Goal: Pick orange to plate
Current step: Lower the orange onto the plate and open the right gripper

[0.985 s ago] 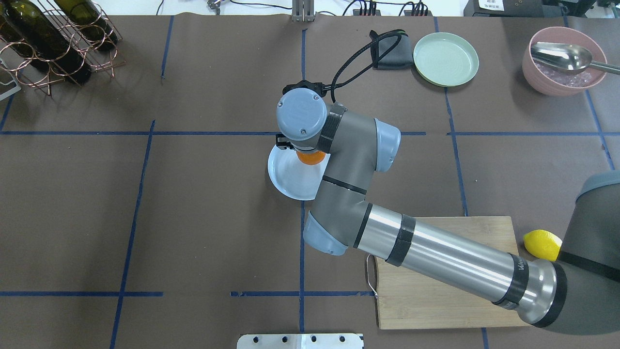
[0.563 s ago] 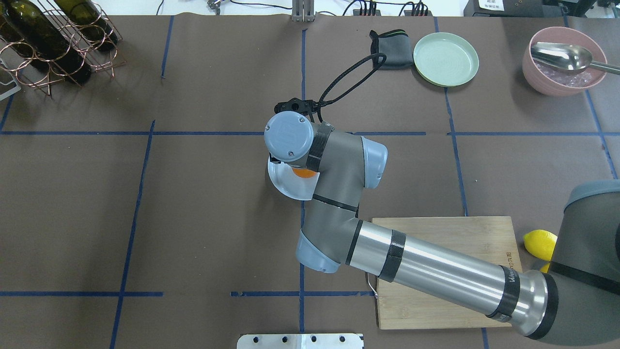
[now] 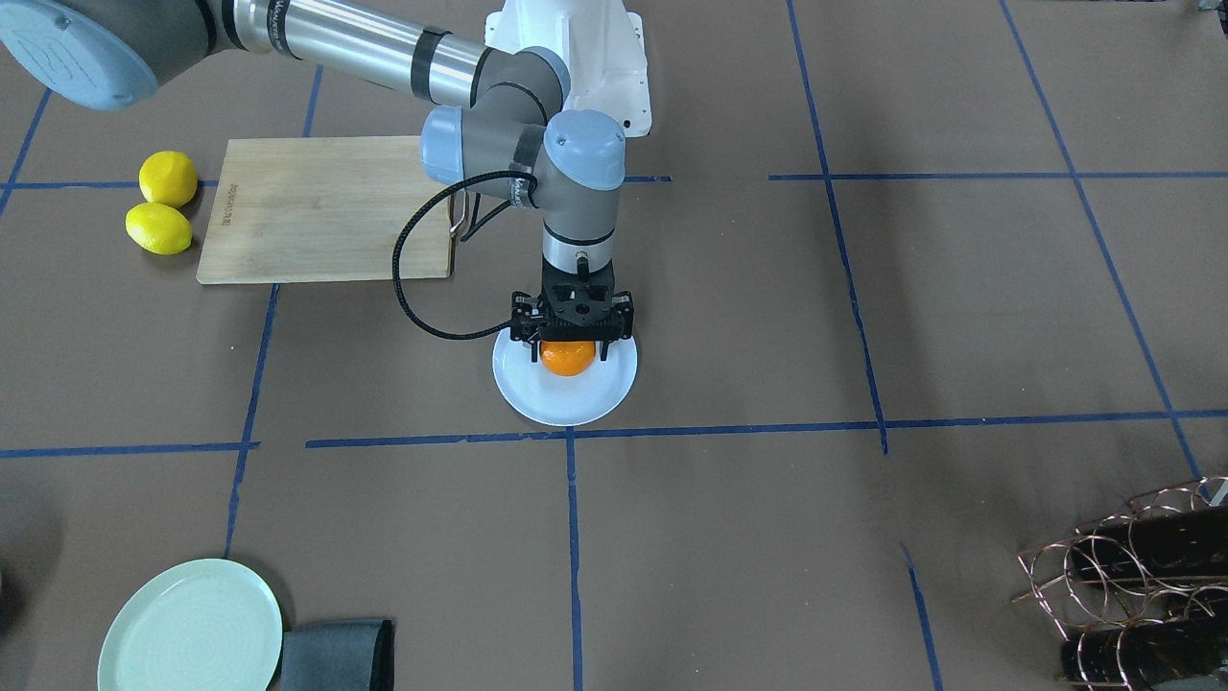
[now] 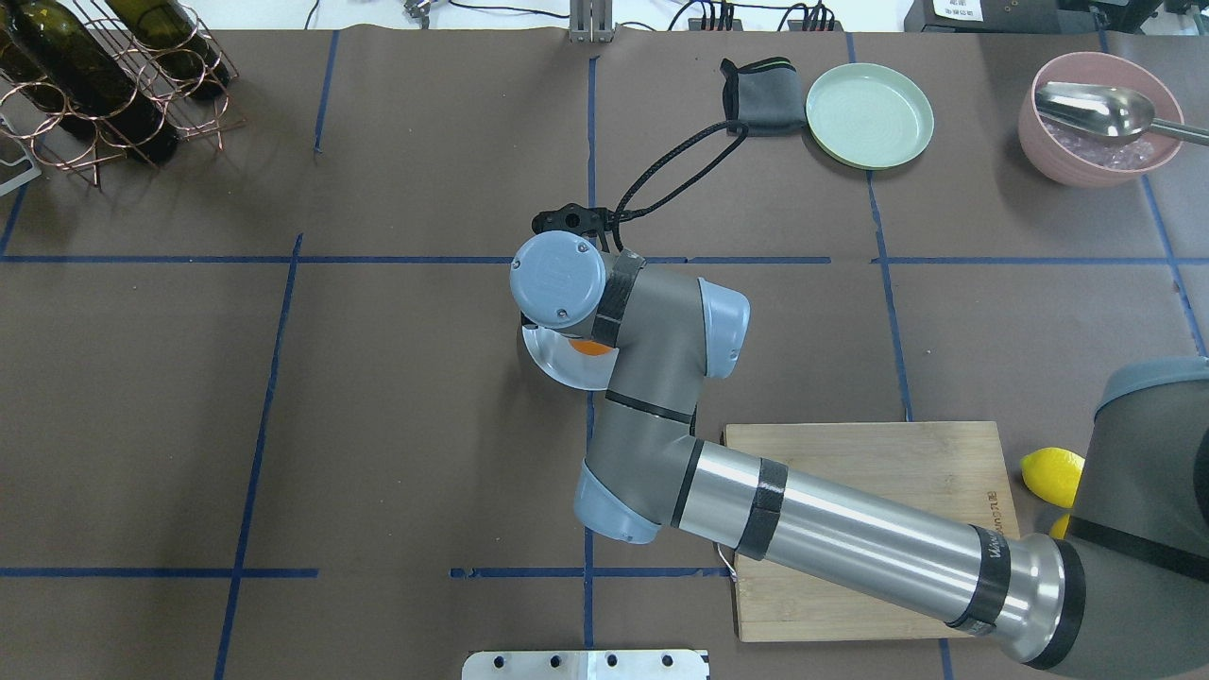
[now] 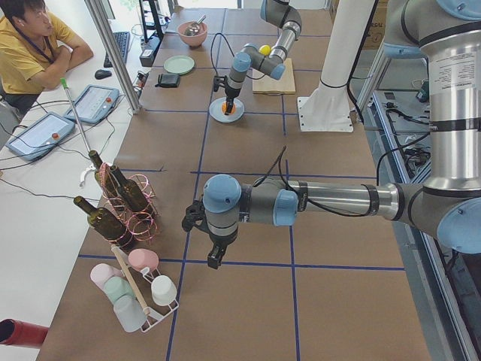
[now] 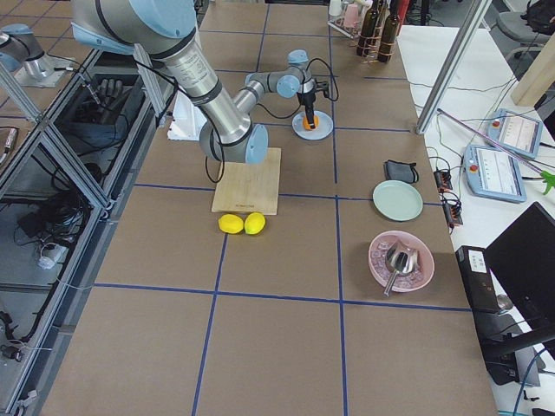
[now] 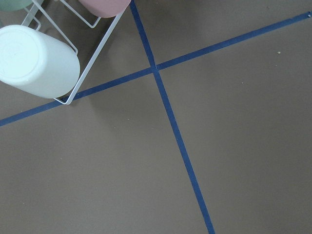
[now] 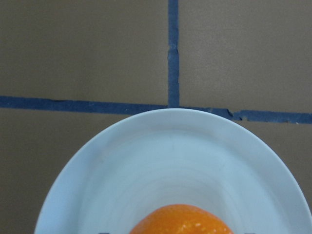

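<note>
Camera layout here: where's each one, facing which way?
Front-facing: across table, facing robot; right gripper around orange over plate.
Overhead: behind robot, looking down; right arm.
Exterior left: table's left end; left arm near.
Exterior right: right end; right arm near.
Left wrist: down at tape, cup rack.
Right wrist: down at orange, plate; front-facing shares both.

Under the right claw (image 6: pixel 309 119), the orange (image 6: pixel 315 125) on the white plate (image 6: pixel 299 131) — two lemons (image 6: pixel 231 224) just beside the board (image 6: pixel 247 180)
</note>
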{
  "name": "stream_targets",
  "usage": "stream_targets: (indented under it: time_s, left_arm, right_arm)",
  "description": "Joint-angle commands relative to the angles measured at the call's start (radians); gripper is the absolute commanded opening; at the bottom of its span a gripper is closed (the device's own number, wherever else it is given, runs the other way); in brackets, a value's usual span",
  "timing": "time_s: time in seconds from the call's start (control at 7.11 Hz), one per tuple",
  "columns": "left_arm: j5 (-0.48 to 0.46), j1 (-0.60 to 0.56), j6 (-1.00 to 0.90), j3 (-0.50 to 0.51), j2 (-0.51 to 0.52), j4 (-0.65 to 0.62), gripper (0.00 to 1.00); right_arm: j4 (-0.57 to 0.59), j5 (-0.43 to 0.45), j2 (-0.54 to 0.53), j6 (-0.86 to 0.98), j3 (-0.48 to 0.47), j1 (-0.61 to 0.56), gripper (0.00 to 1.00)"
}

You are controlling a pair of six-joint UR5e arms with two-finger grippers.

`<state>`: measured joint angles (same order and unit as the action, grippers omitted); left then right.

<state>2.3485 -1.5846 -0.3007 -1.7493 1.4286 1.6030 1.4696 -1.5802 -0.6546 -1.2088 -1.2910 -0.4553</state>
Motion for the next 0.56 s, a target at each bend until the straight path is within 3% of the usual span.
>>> stream_targets:
  time_s: [0.0,0.14,0.42]
  left_arm:
    - [0.000,0.000,-0.002,-0.002,0.000,-0.001,1.00]
    - [0.000,0.000,-0.002,-0.001,-0.002,0.000,1.00]
    - [0.002,0.000,-0.003,0.014,-0.002,-0.001,1.00]
  right_arm:
    - [0.001,-0.007,0.003,0.015,-0.034,-0.044,1.00]
    - [0.006,-0.058,0.003,0.046,-0.057,-0.110,1.00]
    - [0.069,-0.319,-0.048,0.313,-0.124,-0.317,1.00]
